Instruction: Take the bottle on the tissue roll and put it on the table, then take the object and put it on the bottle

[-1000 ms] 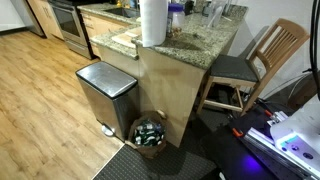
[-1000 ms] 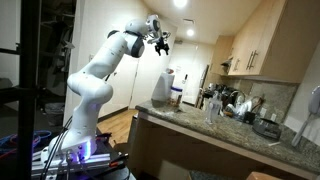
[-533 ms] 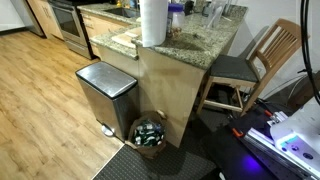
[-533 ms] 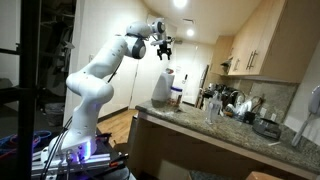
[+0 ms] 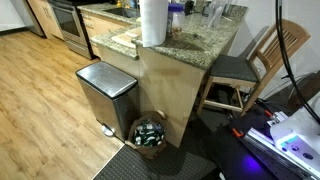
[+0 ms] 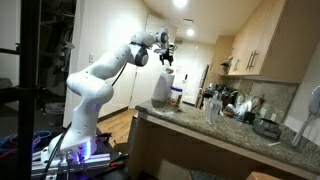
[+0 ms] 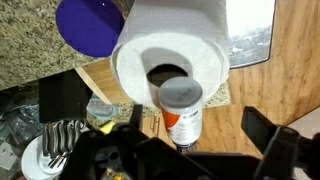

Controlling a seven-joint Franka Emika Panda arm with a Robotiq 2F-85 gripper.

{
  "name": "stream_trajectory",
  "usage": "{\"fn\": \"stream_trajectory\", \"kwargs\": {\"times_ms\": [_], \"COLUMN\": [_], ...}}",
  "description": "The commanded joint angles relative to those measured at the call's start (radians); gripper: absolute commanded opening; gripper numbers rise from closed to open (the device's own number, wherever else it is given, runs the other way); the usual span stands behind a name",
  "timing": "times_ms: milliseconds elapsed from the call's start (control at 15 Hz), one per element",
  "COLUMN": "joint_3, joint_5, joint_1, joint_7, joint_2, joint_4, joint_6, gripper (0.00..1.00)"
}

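Granite worktop [image 5: 195, 45]: tissue roll [image 5: 152, 22] stands near one corner, bottle [image 7: 181, 112] upright on top. Gripper [image 7: 195, 122] hangs above bottle, fingers spread.

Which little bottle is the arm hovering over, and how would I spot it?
On the speckled granite counter stands a tall white tissue roll. On its top sits a small bottle with a grey cap and an orange-and-white label, unlike the purple-topped container beside the roll.
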Motion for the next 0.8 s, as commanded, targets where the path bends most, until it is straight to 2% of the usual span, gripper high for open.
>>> {"fn": "stream_trajectory", "kwargs": {"times_ms": [0,267,733], "joint_3": [0.000,0.011,0.007], "joint_5": [0.000,0.012,0.003], "joint_1": [0.000,-0.022,-0.045], "joint_7": [0.001,-0.062,-0.124], "joint_2": [0.006,0.047,0.136], "joint_4": [0.006,0.009,0.028], "joint_6": [0.005,0.057,0.234], "gripper": [1.00,1.00,1.00]}}
